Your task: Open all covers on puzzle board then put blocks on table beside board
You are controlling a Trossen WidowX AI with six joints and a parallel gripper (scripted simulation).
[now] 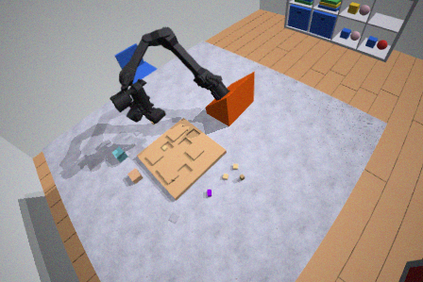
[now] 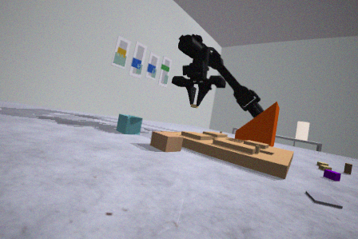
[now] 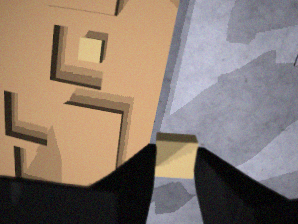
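Note:
My gripper (image 1: 153, 122) (image 2: 194, 104) is shut on a pale yellow block (image 3: 175, 160). It holds the block in the air, just past the board's edge in the wrist view. The tan puzzle board (image 1: 212, 152) (image 2: 276, 166) (image 3: 142, 35) lies flat, with several angular raised and recessed shapes. Another pale yellow block (image 1: 164, 147) (image 3: 89, 49) sits in a well. Two yellow blocks, one (image 1: 235, 166) behind the other (image 1: 226, 176), and a brownish block (image 1: 242, 177) (image 2: 348, 169) lie on the table off the board. Which shapes are covers is hard to tell.
A purple block (image 1: 209, 192) (image 2: 332, 175) and a thin grey piece (image 1: 174, 218) lie near the board. A teal cube (image 1: 119, 154) (image 2: 129, 124) and a brown cube (image 1: 135, 175) (image 2: 165, 141) stand on its other side. An orange wedge (image 1: 242, 99) (image 2: 264, 126) stands behind.

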